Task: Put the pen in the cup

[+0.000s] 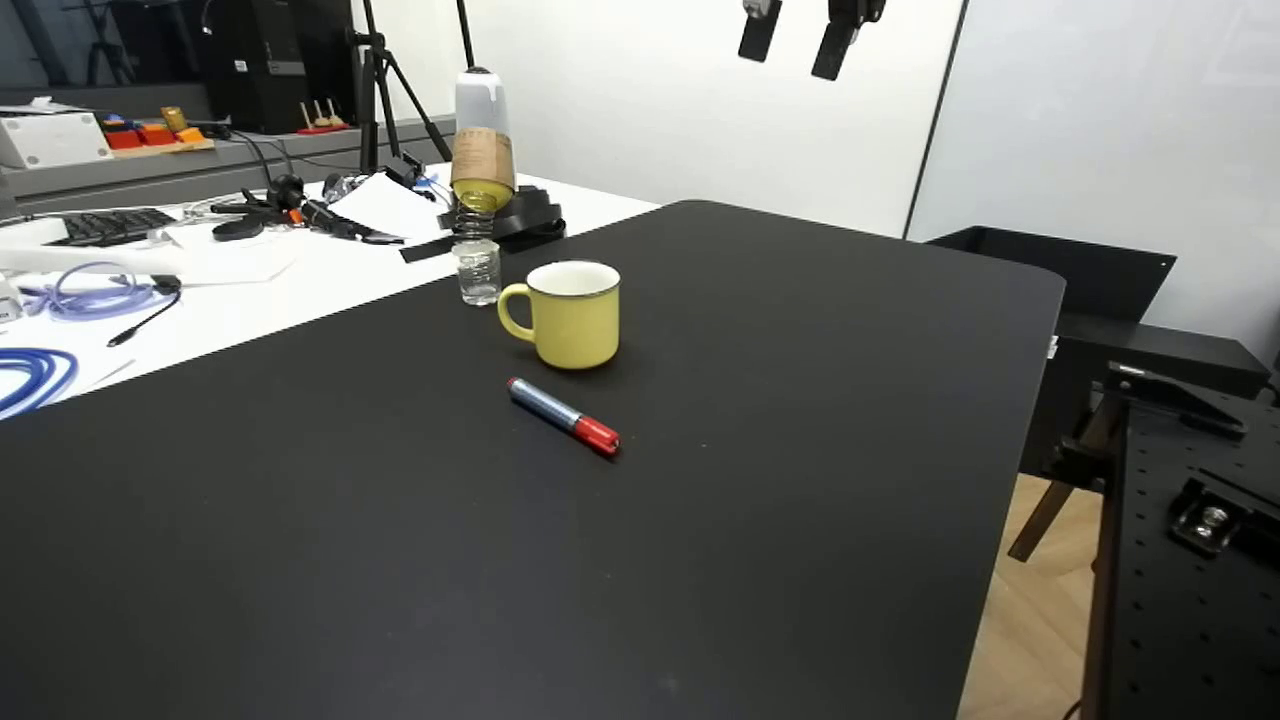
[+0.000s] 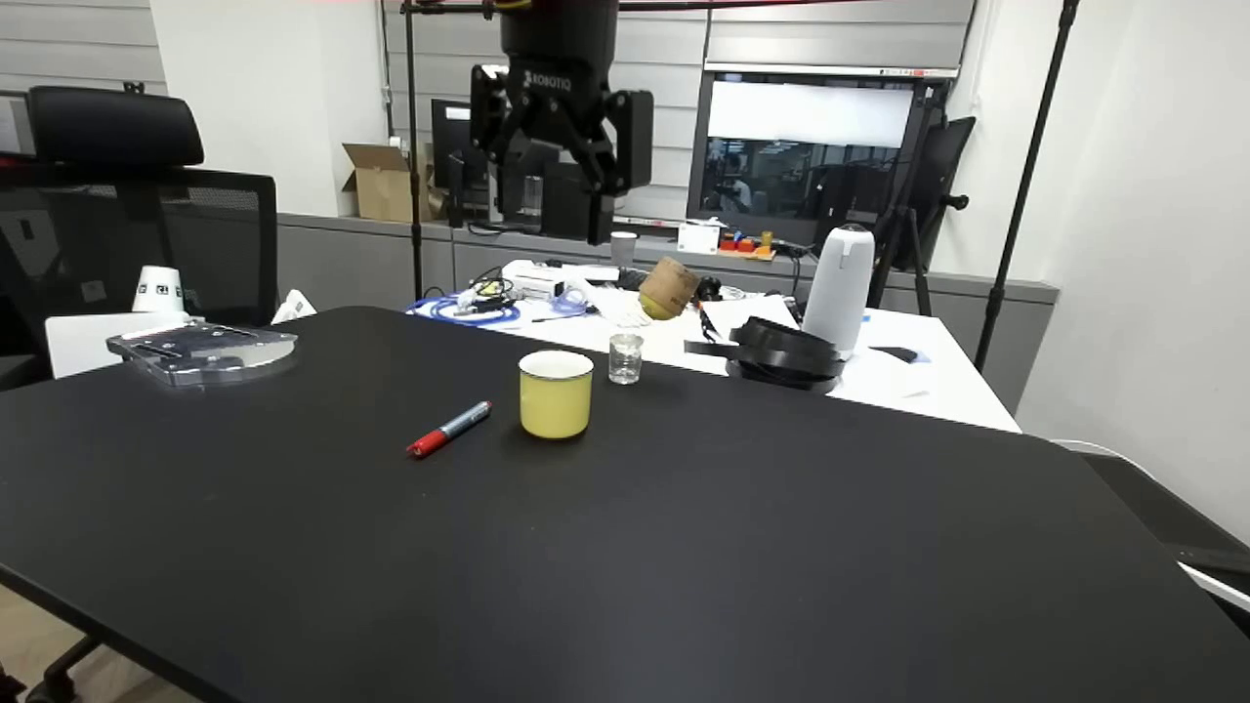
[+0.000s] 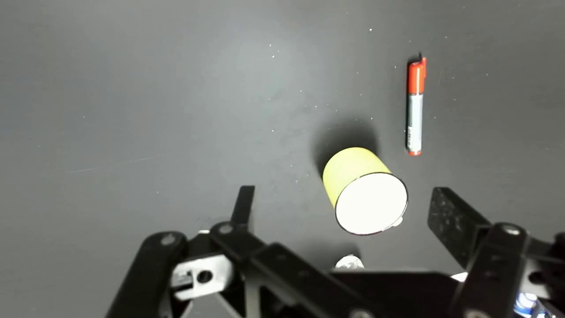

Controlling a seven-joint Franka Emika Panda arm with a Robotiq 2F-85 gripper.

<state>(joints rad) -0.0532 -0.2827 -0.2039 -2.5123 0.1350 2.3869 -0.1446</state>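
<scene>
The pen [image 1: 563, 415] is a slim marker with a grey-blue body and a red cap. It lies flat on the black table in both exterior views [image 2: 450, 430] and in the wrist view [image 3: 415, 108]. The cup [image 1: 577, 320] is a pale yellow mug standing upright close beside the pen; it also shows in an exterior view [image 2: 555, 405] and the wrist view [image 3: 353, 170]. Its handle is mostly hidden in the wrist view. My gripper [image 3: 343, 192] is open and empty, high above the table; its fingers show in both exterior views [image 1: 795, 52] [image 2: 553, 213].
A small clear glass jar [image 1: 479, 275] stands close behind the cup, also in an exterior view [image 2: 625, 359]. A clear plastic plate [image 2: 205, 353] lies at the table's far left there. A white table [image 1: 330, 290] with cables and devices adjoins the black table [image 1: 800, 560].
</scene>
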